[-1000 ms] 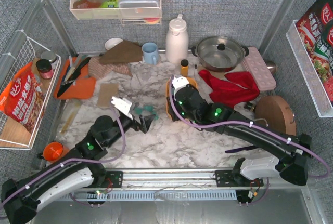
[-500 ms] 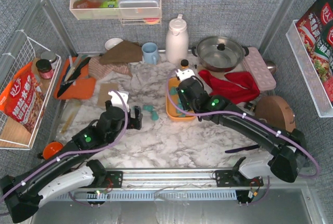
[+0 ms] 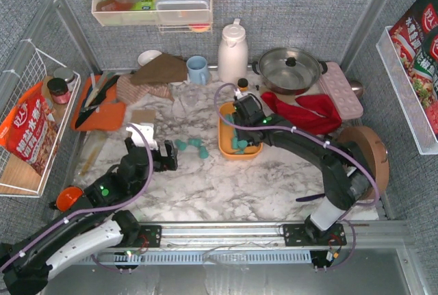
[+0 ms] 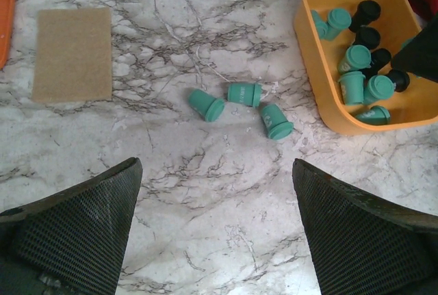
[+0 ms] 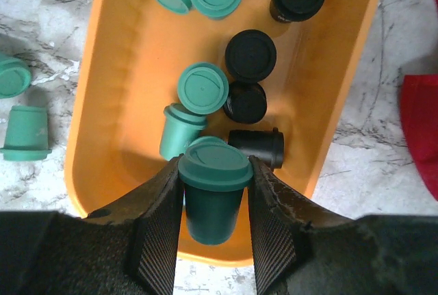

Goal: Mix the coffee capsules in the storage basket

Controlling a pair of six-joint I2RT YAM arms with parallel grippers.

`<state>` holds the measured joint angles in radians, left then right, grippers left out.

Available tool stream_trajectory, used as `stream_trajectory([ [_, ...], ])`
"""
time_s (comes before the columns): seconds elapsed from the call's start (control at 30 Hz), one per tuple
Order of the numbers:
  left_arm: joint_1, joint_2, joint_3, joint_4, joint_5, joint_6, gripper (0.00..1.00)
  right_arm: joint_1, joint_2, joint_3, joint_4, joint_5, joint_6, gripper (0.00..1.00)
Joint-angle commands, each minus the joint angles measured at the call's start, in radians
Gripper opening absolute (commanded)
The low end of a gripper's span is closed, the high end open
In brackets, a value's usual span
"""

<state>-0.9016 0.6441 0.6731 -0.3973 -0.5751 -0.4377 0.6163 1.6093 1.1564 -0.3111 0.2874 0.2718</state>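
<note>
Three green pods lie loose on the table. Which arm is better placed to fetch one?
Left. The left gripper is open and empty, facing the loose pods; the right gripper is shut on a pod above the orange basket.

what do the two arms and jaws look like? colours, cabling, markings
Left arm and right arm match: black joint housings, pale grey-white lower links, a lilac cable looped along each, green LEDs on the joints, a white camera block at the wrist. Jaws are black wedges with a cross-hatched texture. No legible markings.
</note>
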Motion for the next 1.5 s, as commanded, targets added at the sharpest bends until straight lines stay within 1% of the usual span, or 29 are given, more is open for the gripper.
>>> stream_trajectory([
  [0.0,0.0,0.002,0.003,-0.02,-0.03,-0.001,0.99,-0.02,0.055,0.024,0.009,-0.067,0.067,0.3],
  [0.07,0.0,0.009,0.005,-0.023,-0.029,-0.001,0.99,-0.023,0.064,0.029,-0.003,-0.069,0.074,0.45],
  [0.13,0.0,0.019,0.006,-0.023,-0.03,-0.001,0.99,-0.022,0.058,0.027,-0.011,-0.065,0.075,0.63],
  [0.17,0.0,0.025,0.007,-0.023,-0.027,0.0,0.99,-0.022,0.049,0.024,-0.014,-0.063,0.072,0.69],
  [0.23,0.0,0.04,0.009,-0.021,-0.024,-0.002,0.99,-0.021,0.031,0.023,-0.029,-0.051,0.059,0.8],
  [0.3,0.0,0.056,0.009,-0.016,-0.018,-0.006,0.99,-0.022,0.011,0.026,-0.051,-0.035,0.04,0.84],
  [0.43,0.0,0.098,0.0,0.018,-0.008,-0.031,0.99,-0.022,-0.052,0.023,-0.092,-0.012,0.005,0.87],
  [0.57,0.001,0.18,-0.033,0.084,0.005,-0.104,0.99,-0.022,-0.149,-0.017,-0.104,0.006,0.004,0.87],
  [0.77,0.005,0.388,-0.033,0.231,0.021,-0.19,0.99,-0.021,-0.289,-0.081,-0.114,-0.013,0.027,0.86],
  [1.0,0.017,0.642,0.021,0.371,-0.017,-0.25,0.98,-0.017,-0.431,-0.153,-0.125,-0.061,0.052,0.85],
  [1.2,0.025,0.811,0.09,0.418,-0.005,-0.257,0.9,-0.017,-0.512,-0.191,-0.151,-0.076,0.048,0.84],
  [1.37,0.028,0.923,0.158,0.403,0.01,-0.264,0.8,-0.016,-0.552,-0.2,-0.164,-0.089,0.04,0.84],
  [1.47,0.029,0.977,0.192,0.387,0.032,-0.279,0.75,-0.016,-0.565,-0.207,-0.169,-0.091,0.032,0.84],
])
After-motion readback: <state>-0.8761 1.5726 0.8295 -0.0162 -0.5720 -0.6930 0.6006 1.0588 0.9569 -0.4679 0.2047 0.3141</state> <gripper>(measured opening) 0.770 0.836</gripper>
